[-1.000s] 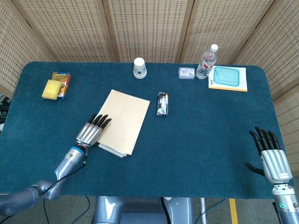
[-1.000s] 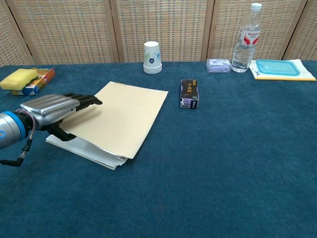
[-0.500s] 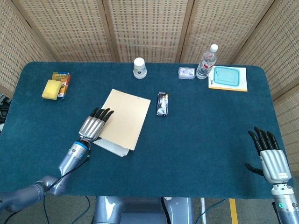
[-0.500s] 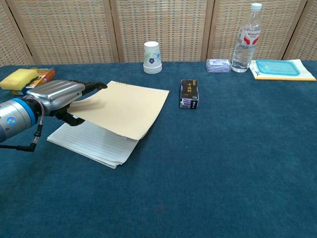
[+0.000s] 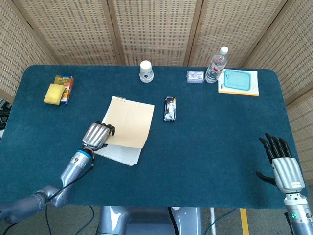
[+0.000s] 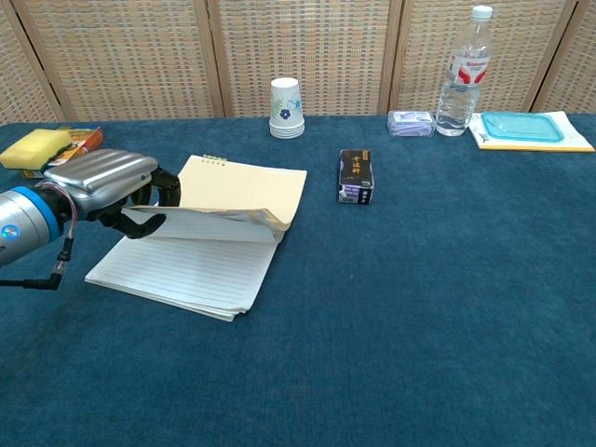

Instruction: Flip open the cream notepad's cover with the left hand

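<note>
The cream notepad [image 6: 177, 275] lies on the left half of the blue table, with its lined pages showing. Its cream cover [image 6: 244, 189] [image 5: 128, 126] is raised and bowed above the pages, still hinged at the far spiral edge. My left hand [image 6: 107, 182] [image 5: 98, 135] grips the cover's left edge with its fingers curled around it. My right hand [image 5: 283, 164] hovers at the table's front right corner, fingers spread and holding nothing; the chest view does not show it.
A small black box [image 6: 356, 176] lies right of the notepad. A paper cup [image 6: 287, 108], a tissue packet [image 6: 411, 122], a water bottle [image 6: 464, 73] and a teal container [image 6: 522, 126] line the far edge. A yellow sponge [image 6: 35, 147] sits far left.
The left hand has curled its fingers on the cover's edge and lifted it higher, baring more of the lined pages. The right hand has stayed where it was.
</note>
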{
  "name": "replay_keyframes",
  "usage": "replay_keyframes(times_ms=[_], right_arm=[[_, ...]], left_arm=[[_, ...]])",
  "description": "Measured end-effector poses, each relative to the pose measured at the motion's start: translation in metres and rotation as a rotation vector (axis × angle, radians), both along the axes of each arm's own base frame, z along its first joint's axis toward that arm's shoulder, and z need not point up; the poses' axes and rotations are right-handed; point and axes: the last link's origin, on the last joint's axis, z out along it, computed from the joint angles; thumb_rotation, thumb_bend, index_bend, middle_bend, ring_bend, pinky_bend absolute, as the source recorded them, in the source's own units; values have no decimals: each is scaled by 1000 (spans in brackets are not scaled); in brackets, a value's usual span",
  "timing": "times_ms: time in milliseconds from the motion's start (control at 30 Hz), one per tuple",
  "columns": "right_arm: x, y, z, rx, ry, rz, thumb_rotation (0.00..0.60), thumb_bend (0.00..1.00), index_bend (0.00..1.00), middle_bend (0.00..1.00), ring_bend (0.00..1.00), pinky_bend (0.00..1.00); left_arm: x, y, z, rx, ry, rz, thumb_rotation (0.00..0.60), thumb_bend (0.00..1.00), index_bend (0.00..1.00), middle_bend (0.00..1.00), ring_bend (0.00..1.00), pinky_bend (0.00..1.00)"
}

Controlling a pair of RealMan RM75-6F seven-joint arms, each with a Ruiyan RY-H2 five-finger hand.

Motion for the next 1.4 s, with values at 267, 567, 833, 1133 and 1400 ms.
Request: replay_keyframes(times_ms=[267, 567, 833, 1133, 1400], right_arm=[[1, 1, -1, 3, 3, 2, 600, 0, 0, 0, 0, 0], [2, 2, -7, 16, 20, 6, 600, 0, 0, 0, 0, 0], [3, 2, -7, 13, 19, 7, 600, 0, 0, 0, 0, 0], [3, 3, -6, 11, 16, 10, 600, 0, 0, 0, 0, 0], [3, 3, -5, 10, 15, 11, 600, 0, 0, 0, 0, 0]], left_arm=[[-19, -27, 14, -13, -4, -89, 600, 531, 736, 667, 536, 416], [-39, -69, 24, -57, -44, -136, 600, 576, 745, 668, 542, 437], [-35, -99, 38, -56, 15, -94, 600, 601, 751, 668, 547, 445], [-36, -134, 61, -86, 62, -32, 600, 601, 761, 674, 553, 447], [-38, -161, 65, -141, 76, -47, 600, 601, 764, 678, 556, 447]])
